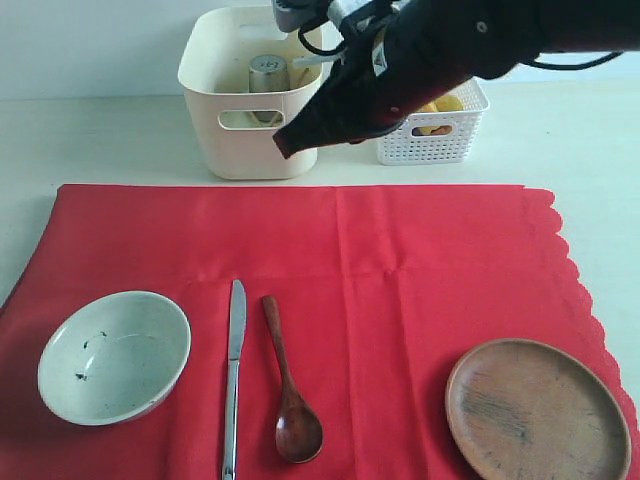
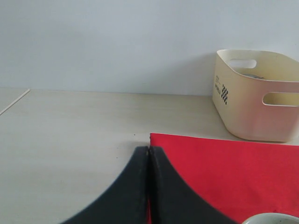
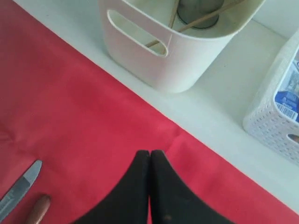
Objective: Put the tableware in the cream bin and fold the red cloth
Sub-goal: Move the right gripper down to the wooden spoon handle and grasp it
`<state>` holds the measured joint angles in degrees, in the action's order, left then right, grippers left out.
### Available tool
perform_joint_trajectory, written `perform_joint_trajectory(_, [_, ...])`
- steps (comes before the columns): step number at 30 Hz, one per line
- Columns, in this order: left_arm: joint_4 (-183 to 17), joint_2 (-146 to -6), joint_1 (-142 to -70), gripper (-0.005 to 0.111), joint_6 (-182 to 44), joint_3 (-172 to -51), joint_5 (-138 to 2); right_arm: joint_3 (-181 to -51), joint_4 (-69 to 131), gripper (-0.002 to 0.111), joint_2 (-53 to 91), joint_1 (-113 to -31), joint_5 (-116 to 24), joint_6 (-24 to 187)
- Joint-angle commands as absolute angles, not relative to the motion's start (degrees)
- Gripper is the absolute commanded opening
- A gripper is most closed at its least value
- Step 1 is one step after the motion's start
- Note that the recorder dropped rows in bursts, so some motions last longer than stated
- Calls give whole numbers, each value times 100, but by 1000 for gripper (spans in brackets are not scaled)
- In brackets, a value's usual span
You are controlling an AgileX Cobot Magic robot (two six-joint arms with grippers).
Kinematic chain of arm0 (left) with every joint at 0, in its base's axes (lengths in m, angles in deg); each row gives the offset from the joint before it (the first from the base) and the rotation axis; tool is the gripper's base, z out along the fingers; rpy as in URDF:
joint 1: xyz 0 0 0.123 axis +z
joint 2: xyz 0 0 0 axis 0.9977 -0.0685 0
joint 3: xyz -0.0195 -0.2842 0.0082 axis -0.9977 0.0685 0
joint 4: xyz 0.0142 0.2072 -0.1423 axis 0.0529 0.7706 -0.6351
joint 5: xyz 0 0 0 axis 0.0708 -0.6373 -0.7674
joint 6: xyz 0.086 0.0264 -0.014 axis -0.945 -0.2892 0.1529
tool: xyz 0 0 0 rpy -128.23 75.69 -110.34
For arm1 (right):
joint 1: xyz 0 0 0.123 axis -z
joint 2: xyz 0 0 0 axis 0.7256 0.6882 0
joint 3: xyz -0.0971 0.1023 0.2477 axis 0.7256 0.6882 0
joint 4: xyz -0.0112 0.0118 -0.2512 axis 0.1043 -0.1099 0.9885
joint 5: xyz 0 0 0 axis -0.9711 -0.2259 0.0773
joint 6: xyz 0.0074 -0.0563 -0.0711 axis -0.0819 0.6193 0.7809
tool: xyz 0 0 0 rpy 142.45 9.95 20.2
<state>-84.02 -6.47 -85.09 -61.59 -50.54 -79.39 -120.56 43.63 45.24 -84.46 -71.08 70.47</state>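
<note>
The red cloth (image 1: 380, 270) lies flat over the table. On it rest a speckled bowl (image 1: 114, 356), a silver knife (image 1: 234, 375), a dark wooden spoon (image 1: 288, 385) and a round wooden plate (image 1: 538, 410). The cream bin (image 1: 250, 95) behind the cloth holds a steel cup (image 1: 267, 73) and chopsticks (image 3: 201, 19). My right gripper (image 1: 285, 143) hangs shut and empty in front of the bin, above the cloth's far edge (image 3: 149, 153). My left gripper (image 2: 148, 149) is shut and empty over the cloth's corner (image 2: 154, 136); the exterior view does not show it.
A white lattice basket (image 1: 440, 128) with yellow food and a milk carton (image 3: 287, 93) stands right of the bin. Bare pale table (image 1: 100, 140) surrounds the cloth at the back and sides. A white wall rises behind.
</note>
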Motion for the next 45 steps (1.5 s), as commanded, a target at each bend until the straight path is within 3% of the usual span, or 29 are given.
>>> perform_joint_trajectory(1, [-8401,-613,-8542,2,-6160,-5056,-7955,-11469,4094,0,4262,-8443,-6562,7099])
perform_joint_trajectory(18, [-8401,-613,-8542,2,-6160,-5056,-7955,-11206,3811,0,4288,-8453,-6363,7050])
perform_joint_trajectory(26, [-8401,-613,-8542,2,-6160,-5056,-7955,-11206,3864,0,4420,-9266,-6198,7098])
perform_joint_trajectory(45, [-8401,-613,-8542,2,-6160,-5056,-7955,-11216,3417,0,5147,-9364,-6338,7098])
